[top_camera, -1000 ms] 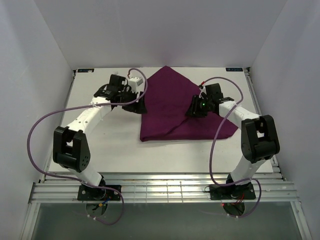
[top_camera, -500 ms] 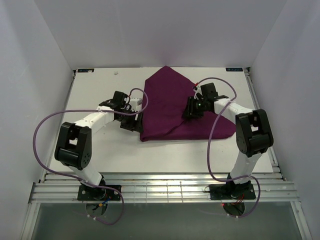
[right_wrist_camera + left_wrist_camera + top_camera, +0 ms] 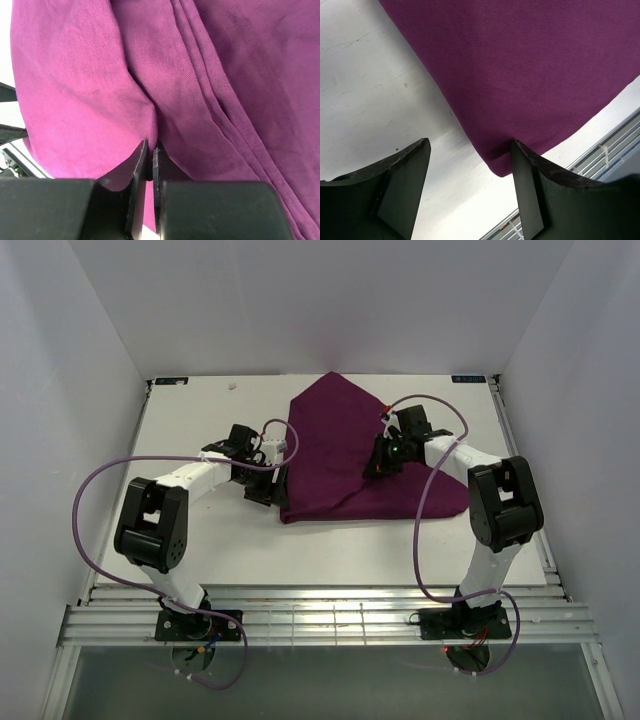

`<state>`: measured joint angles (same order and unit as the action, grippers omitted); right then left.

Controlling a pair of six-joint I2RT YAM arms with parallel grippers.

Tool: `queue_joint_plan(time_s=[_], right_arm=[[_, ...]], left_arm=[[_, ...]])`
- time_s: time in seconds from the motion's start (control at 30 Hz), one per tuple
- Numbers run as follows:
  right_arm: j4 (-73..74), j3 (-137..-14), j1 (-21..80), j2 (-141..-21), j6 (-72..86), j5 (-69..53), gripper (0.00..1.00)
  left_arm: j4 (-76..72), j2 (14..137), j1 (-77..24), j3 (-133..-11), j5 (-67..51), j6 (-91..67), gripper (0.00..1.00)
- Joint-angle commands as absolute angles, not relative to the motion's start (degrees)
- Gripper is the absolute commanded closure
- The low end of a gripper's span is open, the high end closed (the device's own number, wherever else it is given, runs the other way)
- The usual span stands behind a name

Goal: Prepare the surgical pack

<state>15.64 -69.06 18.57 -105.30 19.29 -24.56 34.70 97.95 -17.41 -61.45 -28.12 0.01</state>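
We see the white table (image 3: 350, 550) under everything, and on it the purple cloth (image 3: 340, 440), spread toward the far middle, folded over itself into a rough triangle with one point toward the back wall. Both arms reach in from the near edge. The left gripper (image 3: 469, 147) sits low at the cloth's near-left corner, jaws wide apart and holding nothing; the corner lies between its fingers (image 3: 400, 185). The right gripper (image 3: 151, 150) rests on the cloth's right half, jaws pressed nearly together, pinching a puckered fold of the fabric.
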Motion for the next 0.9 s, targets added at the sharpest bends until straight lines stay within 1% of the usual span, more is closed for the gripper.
queue_joint_plan(time_s=[0.0,0.1,0.2,0.4,0.67,0.87], right_arm=[[16.26,-72.33,18.72,-101.61,18.81,-23.04,0.92],[17.40,-72.86,18.72,-98.19,18.37,-20.14,0.92],[17.32,-72.77,18.72,-96.25,18.63,-20.47,0.92],[17.05,-70.67,18.37,-94.40,20.12,-18.29,0.92],[17.67,-73.83,18.11,-94.22,20.48,-17.75,0.92],[18.63,-71.20,16.96,-96.32,20.39,-17.05,0.92]], left_arm=[[34.71,95.45,-17.31,-62.84,-30.41,0.70,0.25],[34.98,94.22,-17.31,-62.84,-31.46,1.40,0.24],[34.98,93.78,-17.32,-62.14,-31.64,1.76,0.24],[35.07,93.96,-17.31,-62.31,-32.87,1.58,0.24],[34.98,94.04,-17.49,-63.46,-33.40,1.41,0.24],[34.98,94.31,-17.93,-62.67,-34.28,1.32,0.24]])
